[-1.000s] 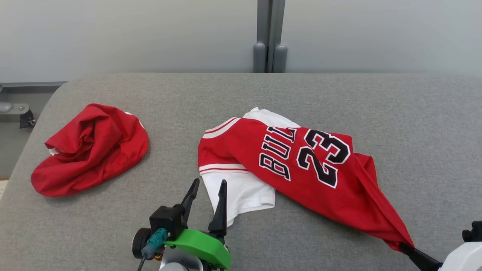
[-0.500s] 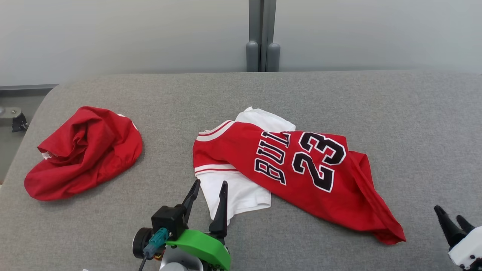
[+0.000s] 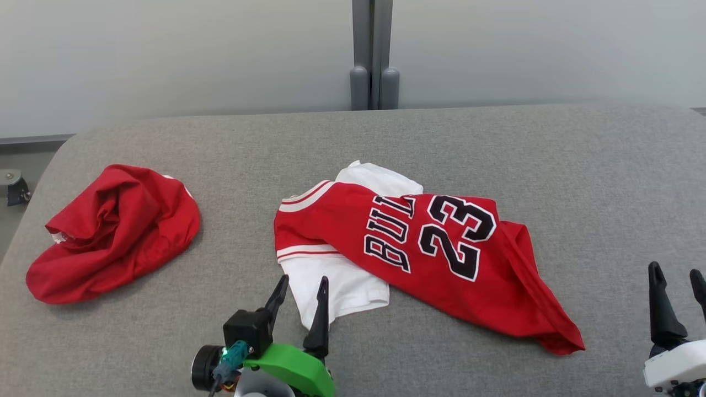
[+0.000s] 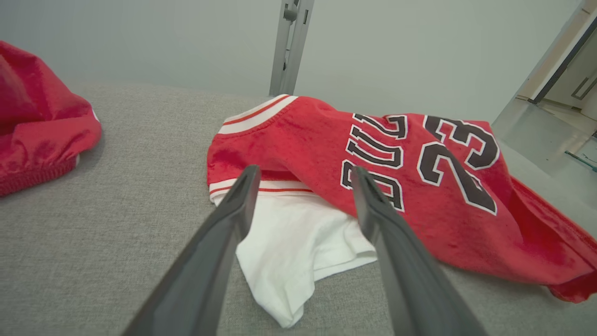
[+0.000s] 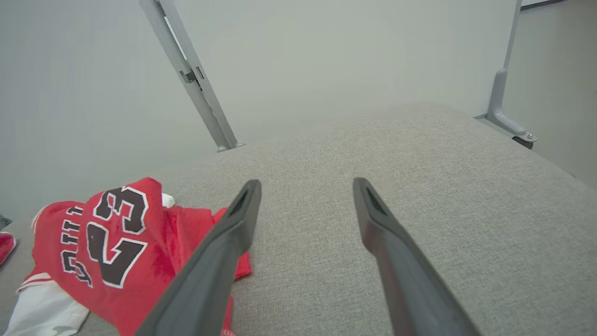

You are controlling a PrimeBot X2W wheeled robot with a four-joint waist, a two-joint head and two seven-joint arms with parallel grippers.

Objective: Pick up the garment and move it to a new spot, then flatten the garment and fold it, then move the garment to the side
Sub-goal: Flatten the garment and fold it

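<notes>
**Left pincer (image 3: 304, 279) and right pincer (image 3: 676, 270) both spread, red fabric jersey with white-edged black lettering and the number 23 (image 3: 419, 248) free of both**

Wide apart on the left pincer: 2 long dark fingers, nothing clamped between them. Just ahead of those tips, a separate rumpled white cloth partly under the jersey, framed by the gap in the left wrist view. Not touching the fingers, clear of them.

Ahead and to the right of that pincer, the red body of the jersey. Lying loose and creased on the grey woven-fabric table (image 3: 496, 143), lettering face up, with white-and-red striped trim on the side nearer the left pincer.

Likewise spread on the right pincer: 2 fingers pointing up in the head view, holding nothing. To the left of the right pincer, the jersey's pointed red end, near but apart from the fingers.

Well off to the left of the left pincer and further ahead, a crumpled red cloth bundle (image 3: 116, 231), apart from the jersey. Far ahead, between the 2 pincers and beyond the table's back edge, a grey upright metal post (image 3: 370, 55) against a pale wall
</notes>
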